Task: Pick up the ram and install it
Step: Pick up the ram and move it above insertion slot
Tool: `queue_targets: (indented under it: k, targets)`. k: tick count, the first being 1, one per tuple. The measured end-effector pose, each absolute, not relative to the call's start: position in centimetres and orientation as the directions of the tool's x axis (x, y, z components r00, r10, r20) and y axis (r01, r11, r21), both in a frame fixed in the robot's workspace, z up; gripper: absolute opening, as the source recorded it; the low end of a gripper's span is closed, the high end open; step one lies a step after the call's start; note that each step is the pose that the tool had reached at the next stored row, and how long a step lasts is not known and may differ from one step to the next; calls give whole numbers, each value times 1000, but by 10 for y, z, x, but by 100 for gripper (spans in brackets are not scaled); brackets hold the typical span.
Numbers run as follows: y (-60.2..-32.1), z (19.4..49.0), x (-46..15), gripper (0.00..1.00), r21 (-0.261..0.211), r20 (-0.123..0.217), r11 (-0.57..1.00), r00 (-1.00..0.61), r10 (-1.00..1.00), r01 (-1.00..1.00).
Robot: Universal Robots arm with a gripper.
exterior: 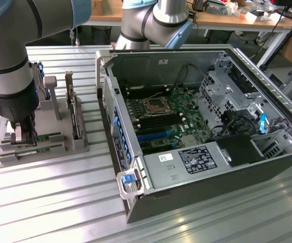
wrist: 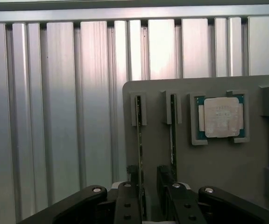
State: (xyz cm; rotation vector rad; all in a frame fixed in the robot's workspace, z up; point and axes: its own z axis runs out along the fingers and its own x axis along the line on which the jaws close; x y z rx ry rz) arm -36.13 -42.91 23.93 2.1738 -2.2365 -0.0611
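Observation:
Two rams stand on edge in slots of a grey holder tray (wrist: 228, 158). One ram (wrist: 139, 140) runs in between my gripper's (wrist: 148, 186) fingers (wrist: 133, 179), close to one of them, with a visible gap to the other. The second ram (wrist: 173, 135) stands parallel just outside the fingers. The gripper is open and straddles the first ram without clamping it. In the exterior view the gripper (exterior: 23, 135) is down at the tray on the exterior view's left, and a green strip of ram (exterior: 52, 136) shows beside it.
A square silver processor chip (wrist: 220, 116) sits in its own pocket of the tray. A dark expansion card (exterior: 73, 114) stands upright there. The open computer case (exterior: 267, 152) lies at the exterior view's right, with its motherboard (exterior: 158, 114) and memory slots exposed. The table is ribbed aluminium (wrist: 55, 116).

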Motion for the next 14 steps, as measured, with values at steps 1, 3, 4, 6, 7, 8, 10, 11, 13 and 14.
queue_targets:
  k: [1,3,4,6,7,8,10,11,13,14]
  targets:
    - [-429,239,-361,30,43,-11,28,-28,-1000,-999]
    - [-430,238,-361,30,43,-11,26,-27,-1000,-999]
    - [-431,237,-361,30,43,-10,24,-24,-1000,-999]
    - [-432,236,-361,30,43,-9,22,-23,-1000,-999]
    - [-433,235,-361,30,43,-8,21,-21,-1000,-999]
    - [-433,235,-361,30,43,-8,20,-20,-1000,-999]
    - [-434,234,-361,30,43,-6,18,-18,-1000,-999]
    - [-435,233,-361,30,44,-5,16,-16,-1000,-999]
    - [-436,231,-361,30,43,-1,12,-12,-1000,-999]
    - [-436,230,-361,30,43,0,10,-10,-1000,-999]
